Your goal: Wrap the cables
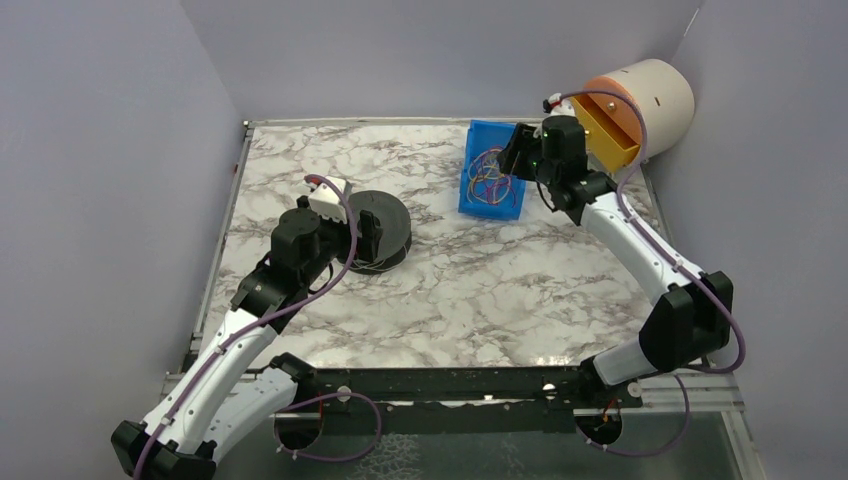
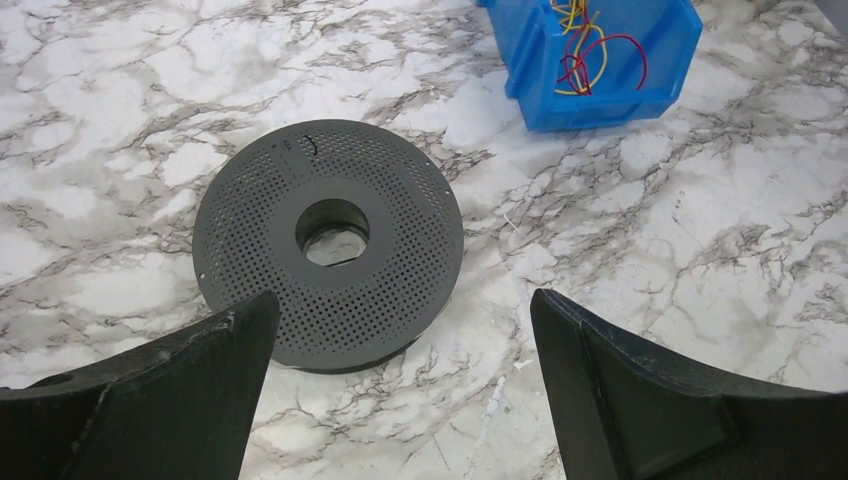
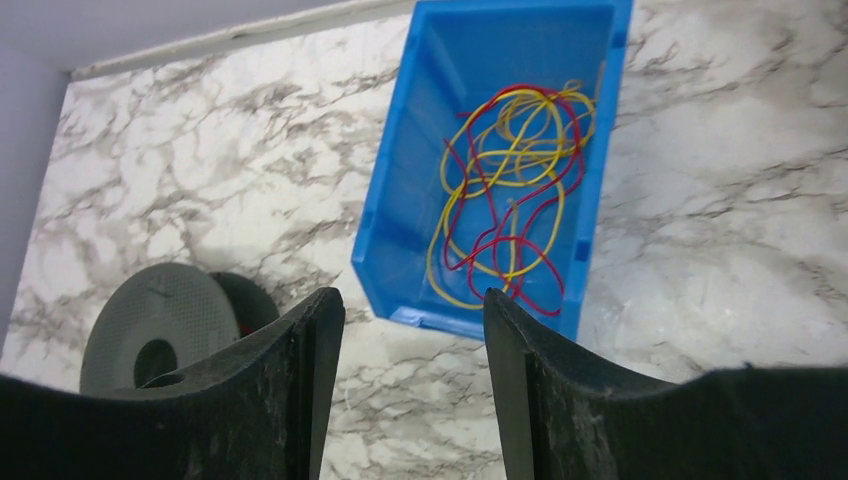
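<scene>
Two robot arms reach over a white marble-patterned counter (image 1: pixel 500 290), seen from above and behind. The left fingers (image 1: pixel 370 235) hang over the left middle of the counter, just beside a dark grey spool (image 1: pixel 385 215). In the left wrist view these fingers (image 2: pixel 220 360) are spread wide apart with nothing between them. The spool (image 2: pixel 400 200) lies flat beyond them, its perforated round face up and a hole at its centre.

The right arm stretches to the far right of the counter, where the right fingers (image 1: pixel 517 150) hover at the far right edge of a blue bin (image 1: pixel 490 208). In the right wrist view these fingers (image 3: pixel 300 370) are parted by a moderate gap and grip nothing. The blue bin (image 3: pixel 400 200) sits below and beyond them.

The cables (image 3: pixel 510 180) lie inside the bin as a loose tangle of thin red and yellow loops, bunched toward one side. They touch neither arm. The overhead view shows the same tangle (image 1: pixel 485 168), and the left wrist view catches it (image 2: pixel 590 60) in the bin (image 2: pixel 600 105), well apart from the spool.

A cream drum (image 1: pixel 650 95) with an orange face lies on its side at the far right corner.
</scene>
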